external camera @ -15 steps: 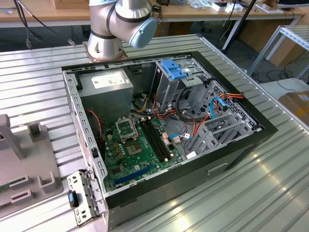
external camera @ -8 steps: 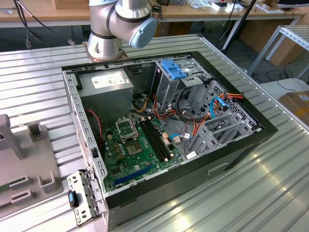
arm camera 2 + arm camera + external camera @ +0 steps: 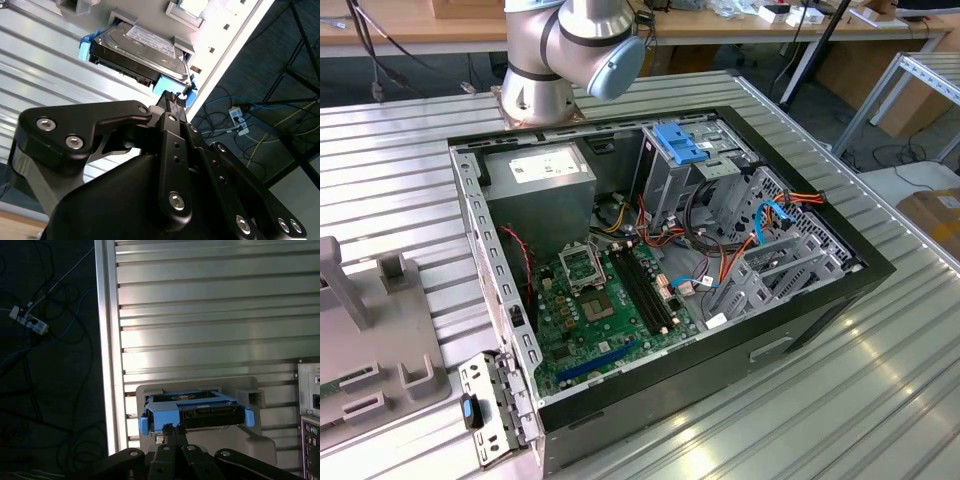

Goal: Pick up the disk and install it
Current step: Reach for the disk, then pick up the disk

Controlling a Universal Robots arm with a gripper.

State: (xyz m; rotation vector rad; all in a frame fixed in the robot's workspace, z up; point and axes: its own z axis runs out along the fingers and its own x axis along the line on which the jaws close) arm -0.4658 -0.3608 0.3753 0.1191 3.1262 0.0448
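Ribbed metal table [image 3: 200, 290], with dark floor [image 3: 50, 440] past its edge. The disk [image 3: 207, 412] lies flat in a grey holder [image 3: 260, 445] near that table edge, blue rails on its sides. My gripper [image 3: 170, 428] is right at the disk's near blue rail, fingers drawn together. I cannot tell if the tips pinch the rail. In the exterior view an open computer case [image 3: 860, 270] sits on the table, with my arm's base [image 3: 535, 95] just beside it.

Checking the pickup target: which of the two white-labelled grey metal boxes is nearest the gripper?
The disk, the flat drive with blue rails in the grey holder, just ahead of the gripper. The larger power supply sits inside the computer case.
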